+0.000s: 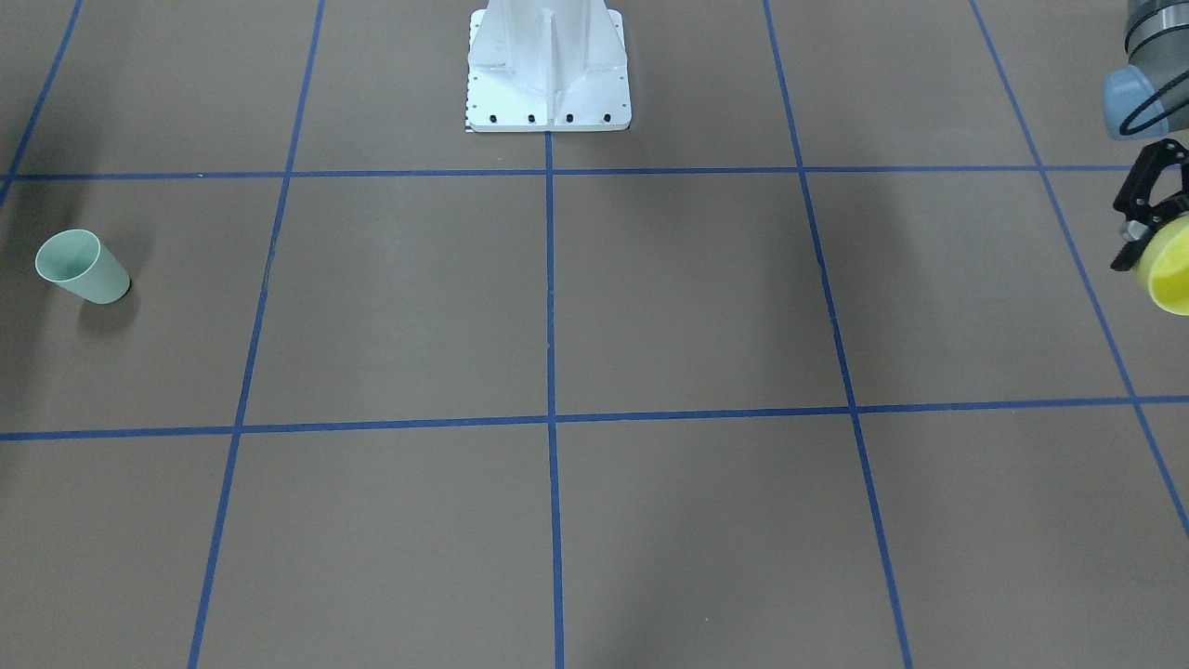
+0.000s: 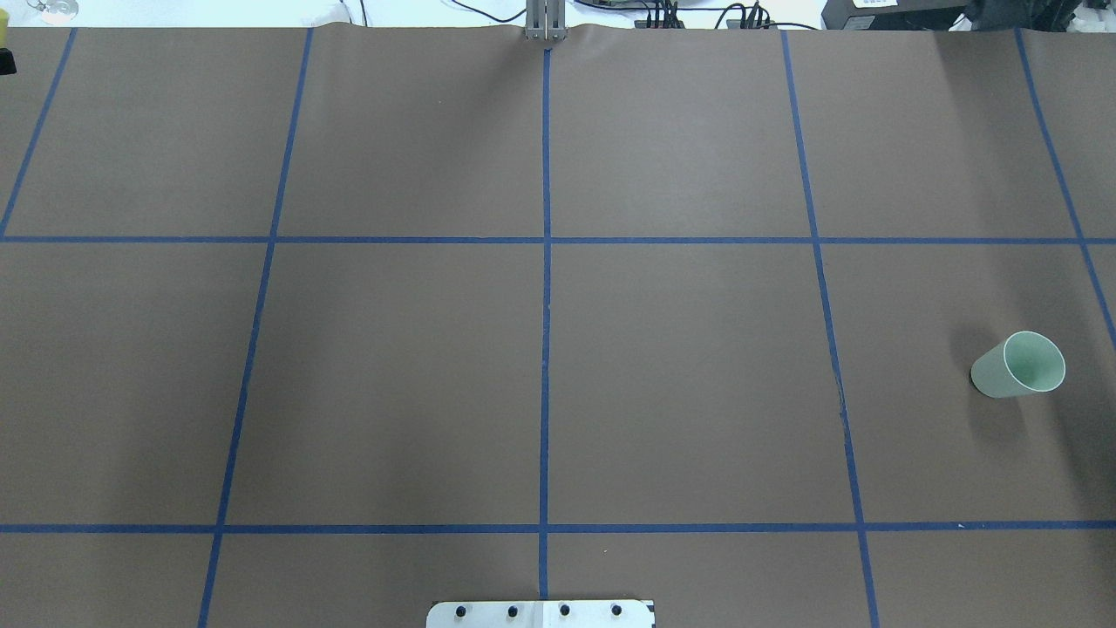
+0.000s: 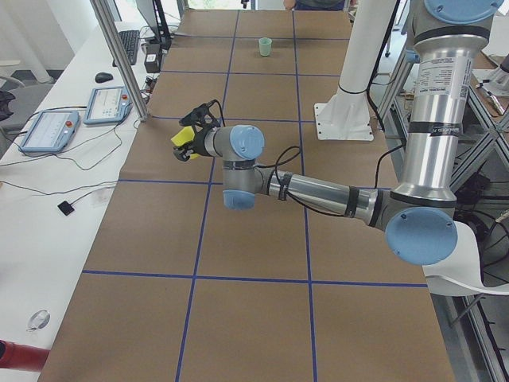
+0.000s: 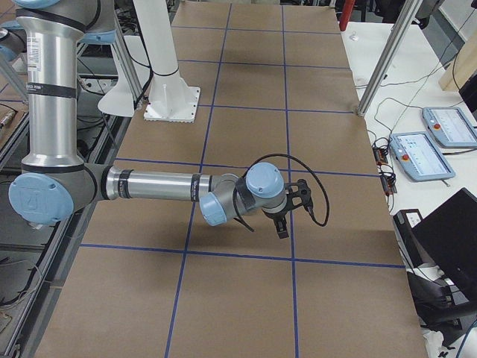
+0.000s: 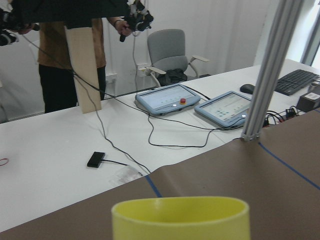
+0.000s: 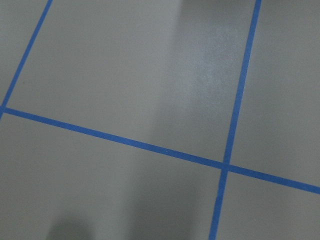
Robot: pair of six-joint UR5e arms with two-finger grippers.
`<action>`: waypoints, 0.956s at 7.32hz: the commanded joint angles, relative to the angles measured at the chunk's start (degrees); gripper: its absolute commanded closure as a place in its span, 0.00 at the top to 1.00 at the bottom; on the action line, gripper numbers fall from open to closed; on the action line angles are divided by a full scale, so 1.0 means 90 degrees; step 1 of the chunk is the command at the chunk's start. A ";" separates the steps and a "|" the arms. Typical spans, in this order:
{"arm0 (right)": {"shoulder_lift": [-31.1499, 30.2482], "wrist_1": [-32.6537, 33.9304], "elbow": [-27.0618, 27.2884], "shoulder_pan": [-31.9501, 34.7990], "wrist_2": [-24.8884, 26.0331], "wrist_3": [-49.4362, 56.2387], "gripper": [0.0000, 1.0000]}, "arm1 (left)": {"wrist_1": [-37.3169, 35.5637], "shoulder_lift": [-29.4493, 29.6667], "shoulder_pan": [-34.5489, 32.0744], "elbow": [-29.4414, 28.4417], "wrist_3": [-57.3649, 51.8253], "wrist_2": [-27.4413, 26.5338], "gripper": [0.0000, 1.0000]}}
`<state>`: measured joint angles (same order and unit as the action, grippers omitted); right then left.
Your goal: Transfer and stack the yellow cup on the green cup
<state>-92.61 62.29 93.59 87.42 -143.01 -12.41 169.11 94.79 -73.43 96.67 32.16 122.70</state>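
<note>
The yellow cup (image 1: pixel 1172 274) is held off the table in my left gripper (image 1: pixel 1152 228), at the right edge of the front-facing view. The gripper is shut on it. In the exterior left view the cup (image 3: pixel 182 142) is held sideways near the table's edge. Its rim fills the bottom of the left wrist view (image 5: pixel 180 217). The green cup (image 1: pixel 82 267) stands alone on the brown table at the far other end, and it also shows in the overhead view (image 2: pixel 1018 365). My right gripper (image 4: pixel 287 212) hovers over the table; it is open.
The white robot base (image 1: pixel 548 70) stands at the table's middle rear. An aluminium post (image 5: pixel 267 75) rises at the table's edge near the yellow cup. Beyond it a white side table carries two teach pendants (image 5: pixel 165 97) and cables. Blue tape lines grid the table.
</note>
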 commanded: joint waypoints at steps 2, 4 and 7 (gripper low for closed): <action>0.0736 -0.0008 0.0431 -0.0397 -0.0632 -0.1660 1.00 | 0.0116 0.0491 0.1008 0.0041 -0.0604 0.0263 0.00; 0.1508 -0.0017 0.0568 -0.1000 -0.0878 -0.2845 1.00 | 0.0592 0.0687 0.1992 0.0041 -0.0585 0.0244 0.00; 0.2805 0.0002 0.0929 -0.1996 -0.0781 -0.4863 1.00 | 0.0740 0.1360 0.3098 -0.0066 -0.0595 0.0186 0.00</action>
<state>-72.42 62.28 100.65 73.16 -150.51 -48.00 174.96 104.89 -49.42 96.56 26.91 124.78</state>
